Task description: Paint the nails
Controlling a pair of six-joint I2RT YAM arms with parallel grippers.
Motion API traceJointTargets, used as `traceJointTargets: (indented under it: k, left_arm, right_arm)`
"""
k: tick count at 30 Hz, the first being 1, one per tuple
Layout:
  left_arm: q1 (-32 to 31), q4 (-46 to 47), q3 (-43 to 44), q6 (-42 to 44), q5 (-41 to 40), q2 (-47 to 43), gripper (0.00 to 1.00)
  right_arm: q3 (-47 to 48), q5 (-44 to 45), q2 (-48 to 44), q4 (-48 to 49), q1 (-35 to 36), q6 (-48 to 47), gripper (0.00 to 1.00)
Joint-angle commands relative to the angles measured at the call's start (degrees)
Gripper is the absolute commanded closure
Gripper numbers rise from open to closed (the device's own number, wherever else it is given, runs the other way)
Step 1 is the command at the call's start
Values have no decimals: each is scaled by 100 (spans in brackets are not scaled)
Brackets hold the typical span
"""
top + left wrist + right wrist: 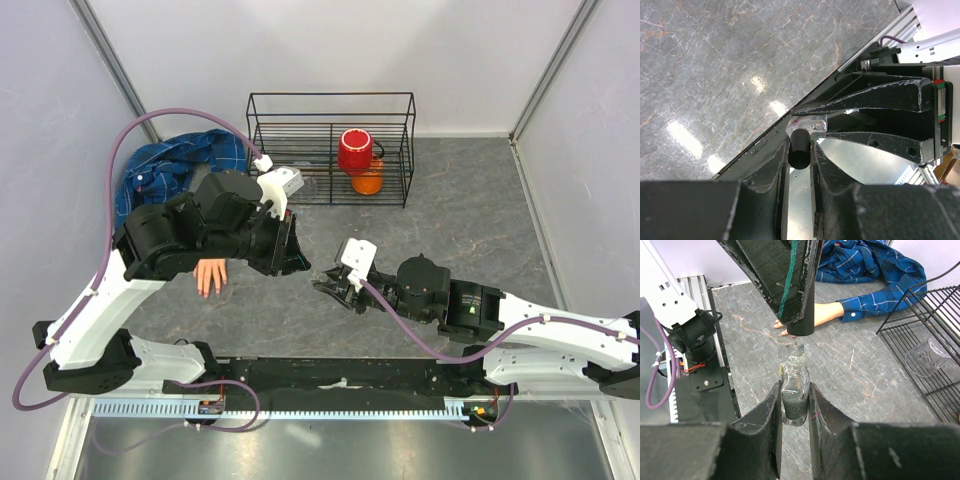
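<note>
The peach fake hand (211, 275) lies palm down on the table, its blue plaid sleeve (185, 165) running to the back left. Its fingertips (780, 325) show in the right wrist view, but the nails are too small to make out. My right gripper (795, 387) is shut on a small glass polish bottle (795, 372) of dark glittery polish, held upright. Right above it, my left gripper (800, 162) is shut on the black brush cap (800, 150), also the black brush cap (801, 322). A thin stem runs from the cap into the bottle's neck. Both grippers meet mid-table, right of the hand.
A black wire rack (330, 150) stands at the back with a red cup (355, 150) over an orange thing (367, 182) inside. A clear plastic cup (927, 357) lies in the rack's left part. White walls close in the marbled grey table (470, 220).
</note>
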Motion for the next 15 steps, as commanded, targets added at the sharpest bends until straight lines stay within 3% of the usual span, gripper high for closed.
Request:
traceJointTargets:
  k: [1, 15]
  left_arm:
    - [32, 87, 209, 29, 18, -86, 98]
    - [41, 69, 288, 65, 36, -104, 98]
  right_arm:
    - [50, -98, -70, 261, -12, 45, 100]
    - [50, -81, -44, 252, -4, 36, 100]
